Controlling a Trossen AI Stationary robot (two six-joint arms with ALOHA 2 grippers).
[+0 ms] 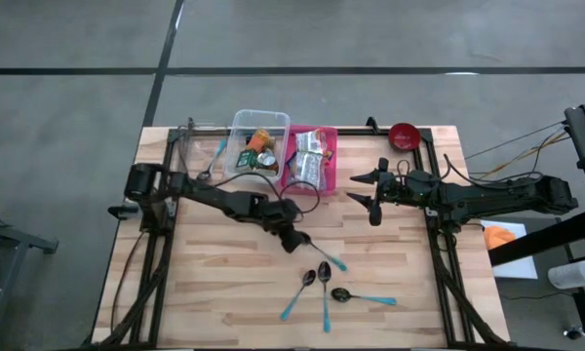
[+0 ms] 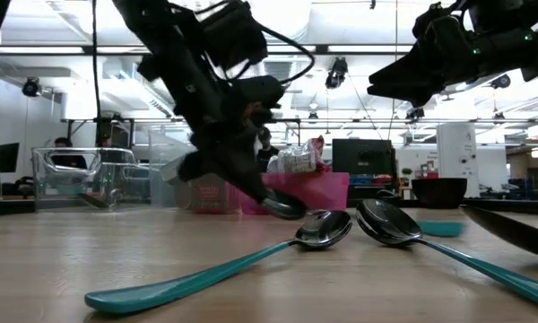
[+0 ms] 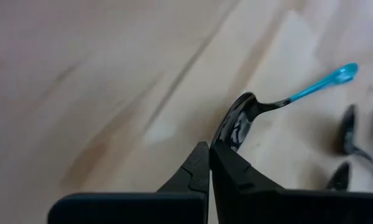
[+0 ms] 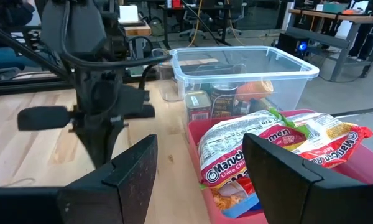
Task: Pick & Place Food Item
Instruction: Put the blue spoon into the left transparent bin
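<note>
Three teal spoons (image 1: 324,292) lie at near table edge, bowls close together. Just beyond, left gripper (image 1: 294,241) low over table centre, fingers pressed together, pinching bowl of fourth spoon (image 3: 245,118); handle sticks out past tips. Right gripper (image 1: 369,191) hovers farther back on right, fingers spread, empty. Ramen packs (image 4: 267,149) in pink bin (image 1: 310,161), beside clear tub (image 1: 258,141) at far edge.

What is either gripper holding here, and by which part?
The left gripper is shut on a teal-handled spoon, pinching its bowl. The right gripper is open and empty.
</note>
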